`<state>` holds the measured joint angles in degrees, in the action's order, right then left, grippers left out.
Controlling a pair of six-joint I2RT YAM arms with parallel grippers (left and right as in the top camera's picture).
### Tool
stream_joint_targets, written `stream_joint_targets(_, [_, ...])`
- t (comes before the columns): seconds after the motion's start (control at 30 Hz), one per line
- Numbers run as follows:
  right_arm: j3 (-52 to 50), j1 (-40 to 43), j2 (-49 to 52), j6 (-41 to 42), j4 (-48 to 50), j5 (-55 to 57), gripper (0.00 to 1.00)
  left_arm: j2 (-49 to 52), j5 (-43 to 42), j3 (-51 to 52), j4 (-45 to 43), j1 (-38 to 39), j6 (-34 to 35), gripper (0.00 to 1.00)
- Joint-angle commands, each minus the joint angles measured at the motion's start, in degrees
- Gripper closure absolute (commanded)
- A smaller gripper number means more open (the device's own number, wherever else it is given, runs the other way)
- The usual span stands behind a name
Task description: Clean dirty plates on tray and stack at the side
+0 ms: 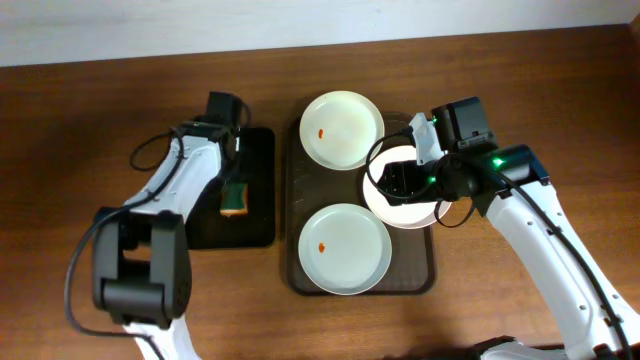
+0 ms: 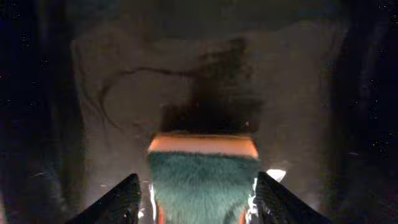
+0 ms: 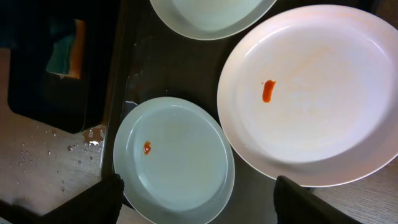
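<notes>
- Three white plates are found on the brown tray (image 1: 297, 200), which sits mid-table.
- The far plate (image 1: 345, 120) is seen to overhang the tray's far rim. An orange-red smear (image 1: 320, 132) is noted left of its centre.
- The near plate (image 1: 350, 255) is contained within the rim at the tray's near end, and a like smear (image 1: 320, 246) is carried on its left half.
- The third plate (image 1: 405, 214) is placed at the tray's right side, its edge reaching the right rim and its near edge lapping over the near plate. A red streak (image 3: 268, 91) is recorded on it.
- The right gripper (image 3: 198, 186) is held above the third plate with its fingers spread wide, and nothing is held between them.
- A small black tray (image 1: 255, 215) is set left of the brown tray, separated from it by a thin strip of wood.
- A green and orange sponge (image 2: 205, 168) is lying on the black tray. The left gripper (image 2: 198, 186) is lowered over it with one finger at each side. It cannot be told whether the fingers press on the sponge.
- Bare table (image 1: 520, 90) is seen right of the tray, crossed only by the right arm, and also along the far edge.
- Water droplets (image 3: 43, 155) are observed on the wood beside the black tray's near end.
</notes>
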<state>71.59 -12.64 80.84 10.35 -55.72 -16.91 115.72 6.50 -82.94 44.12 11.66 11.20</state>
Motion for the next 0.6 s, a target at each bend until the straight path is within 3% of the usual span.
stream_joint_targets(0.0, [0.9, -0.48, -0.26, -0.17, 0.0, 0.7, 0.22, 5.77, -1.7, 1.33, 0.0, -0.31, -0.15, 0.53])
stream_joint_targets(0.03, [0.9, -0.48, -0.26, -0.15, 0.02, 0.7, 0.22, 6.67, -4.09, 1.33, 0.15, -0.31, -0.17, 0.65])
stream_joint_targets(0.07, [0.9, -0.48, -0.26, -0.15, 0.0, 0.68, 0.22, 6.88, -5.55, 1.31, 0.66, -0.31, -0.17, 1.0])
stream_joint_targets(0.23, [0.9, -0.48, -0.26, -0.15, 0.0, 0.7, 0.22, 3.32, -6.08, -6.1, 7.96, -0.37, -0.2, 1.0])
stream_joint_targets(0.27, [0.9, -0.48, -0.26, -0.17, 0.0, 0.7, 0.22, 2.45, -6.12, -8.11, 9.35, -0.35, -0.59, 0.9])
stream_joint_targets(0.3, [0.9, -0.48, -0.26, -0.15, 0.0, 0.7, 0.22, 1.99, -6.1, -9.14, 10.23, -0.35, -0.57, 0.57])
stream_joint_targets(0.33, [0.9, -0.48, -0.26, -0.15, 0.0, 0.7, 0.22, 1.62, -6.1, -10.21, 11.61, -0.35, -0.59, 0.39])
stream_joint_targets(0.37, [0.9, -0.48, -0.26, -0.15, -0.04, 0.7, 0.22, 1.62, -6.1, -10.27, 12.48, -0.35, -0.57, 0.28])
stream_joint_targets(0.47, [0.9, -0.48, -0.26, -0.17, -0.04, 0.7, 0.22, 1.66, -6.12, -8.24, 12.76, -0.35, -0.55, 0.24])
stream_joint_targets(0.53, [0.9, -0.48, -0.26, -0.15, -0.07, 0.7, 0.21, 1.68, -6.47, -5.29, 10.49, -0.28, -0.52, 0.31])
stream_joint_targets(0.57, [0.68, -0.48, -0.26, -0.15, -0.11, 0.7, 0.21, 1.68, -7.37, -2.95, 7.63, 0.0, -0.55, 0.44])
